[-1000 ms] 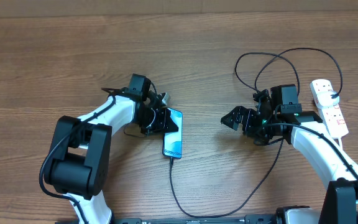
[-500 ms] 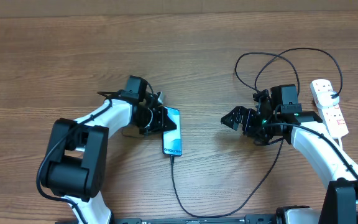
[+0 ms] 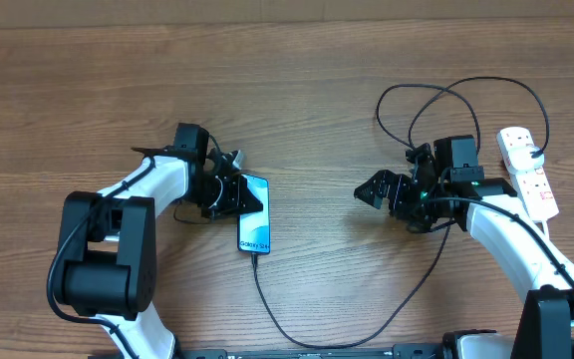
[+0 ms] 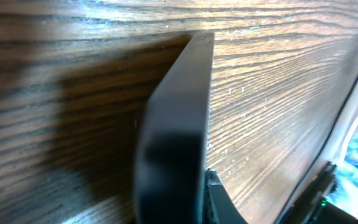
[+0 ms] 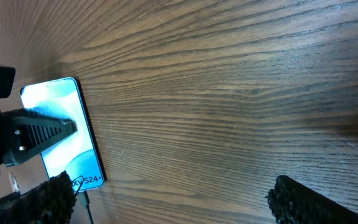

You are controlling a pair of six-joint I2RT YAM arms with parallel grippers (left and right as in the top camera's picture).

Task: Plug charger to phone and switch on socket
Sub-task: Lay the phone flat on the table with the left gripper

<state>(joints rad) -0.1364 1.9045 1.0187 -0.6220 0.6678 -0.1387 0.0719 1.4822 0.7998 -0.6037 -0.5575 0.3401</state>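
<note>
The phone [image 3: 254,228] is held tilted over the wooden table, left of centre, with its blue-and-white screen up. My left gripper [image 3: 229,196] is shut on its left long side. In the left wrist view the phone's black edge [image 4: 179,118] fills the space between the jaws [image 4: 179,208]. The charger cable [image 3: 297,342] runs from the phone's lower end [image 3: 255,258], where its tip sits in the phone, round to coils at the right [image 3: 446,95]. The white socket strip [image 3: 528,172] lies at the far right. My right gripper [image 3: 379,189] is open and empty, and it also shows in the right wrist view [image 5: 173,205]. That view shows the phone [image 5: 67,140] too.
The cable passes under and around my right arm [image 3: 506,239]. The thick white cord leaves the strip near the right edge. The left gripper's finger [image 5: 36,134] lies across the phone screen in the right wrist view.
My left gripper has moved left and taken the phone with it. The cable's end followed the phone. The right arm has not moved.
</note>
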